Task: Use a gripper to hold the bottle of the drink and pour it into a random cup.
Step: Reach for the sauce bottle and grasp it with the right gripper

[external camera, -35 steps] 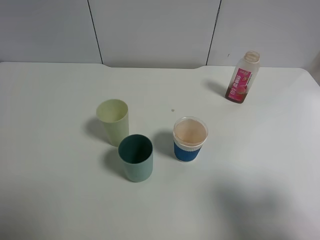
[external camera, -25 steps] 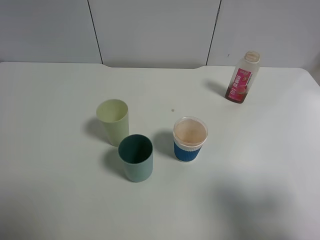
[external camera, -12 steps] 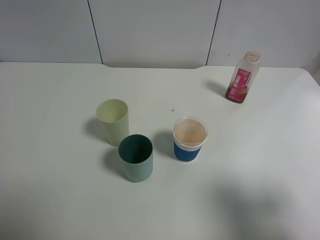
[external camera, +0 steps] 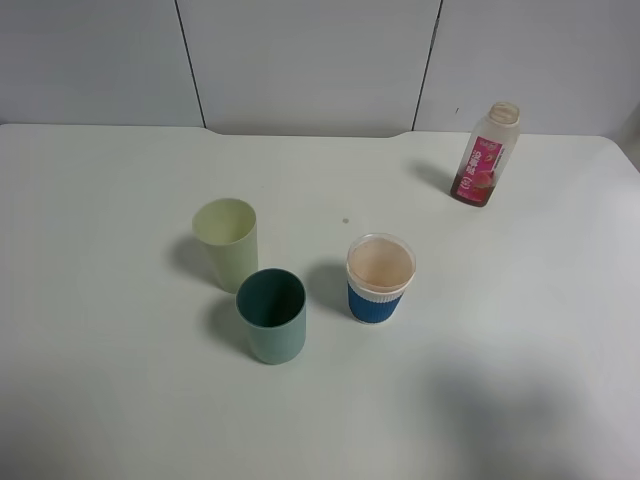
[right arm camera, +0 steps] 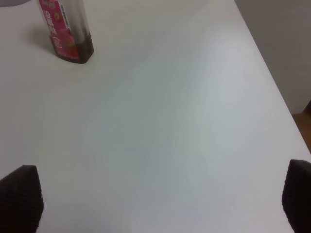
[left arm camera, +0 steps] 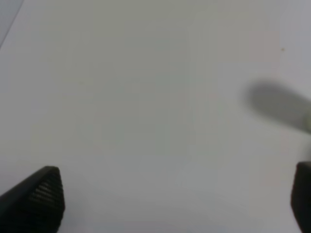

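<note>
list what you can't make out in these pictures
- Right wrist view: the bottle has its top cut off by the frame edge.
- High view: its label print is too small to read.
- High view: the dark green cup is shadowed inside, contents unclear.
- Left wrist view: blurred; a pale sliver at the frame edge is unidentifiable.

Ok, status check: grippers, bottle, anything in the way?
Both open, empty: left gripper, right gripper. Untouched bottle upright, far right corner. Nothing between right gripper and bottle; teal cup close beside pale cup.
</note>
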Robot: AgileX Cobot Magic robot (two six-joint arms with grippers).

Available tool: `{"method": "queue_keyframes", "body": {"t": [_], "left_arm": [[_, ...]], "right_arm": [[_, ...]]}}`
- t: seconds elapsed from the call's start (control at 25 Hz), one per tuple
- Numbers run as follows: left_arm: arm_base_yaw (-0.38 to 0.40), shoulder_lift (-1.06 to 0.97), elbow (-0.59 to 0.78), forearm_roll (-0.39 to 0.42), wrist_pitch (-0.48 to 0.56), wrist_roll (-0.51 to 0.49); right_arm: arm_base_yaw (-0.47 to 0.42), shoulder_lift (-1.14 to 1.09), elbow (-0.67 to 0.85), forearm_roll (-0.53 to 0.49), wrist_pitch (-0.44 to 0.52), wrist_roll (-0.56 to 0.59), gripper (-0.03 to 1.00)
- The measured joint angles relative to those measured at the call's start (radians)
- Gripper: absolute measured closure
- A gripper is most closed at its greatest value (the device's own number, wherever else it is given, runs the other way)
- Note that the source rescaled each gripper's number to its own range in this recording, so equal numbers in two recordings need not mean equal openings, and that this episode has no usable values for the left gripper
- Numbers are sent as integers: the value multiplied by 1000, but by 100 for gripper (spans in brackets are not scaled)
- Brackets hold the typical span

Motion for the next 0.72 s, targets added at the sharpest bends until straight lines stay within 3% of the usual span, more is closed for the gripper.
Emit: {"method": "queue_keyframes", "body": {"t": [0.72], "left_arm": [[0, 0, 0, 0, 0, 0]], "right_arm": [[0, 0, 0, 0, 0, 0, -3]]}}
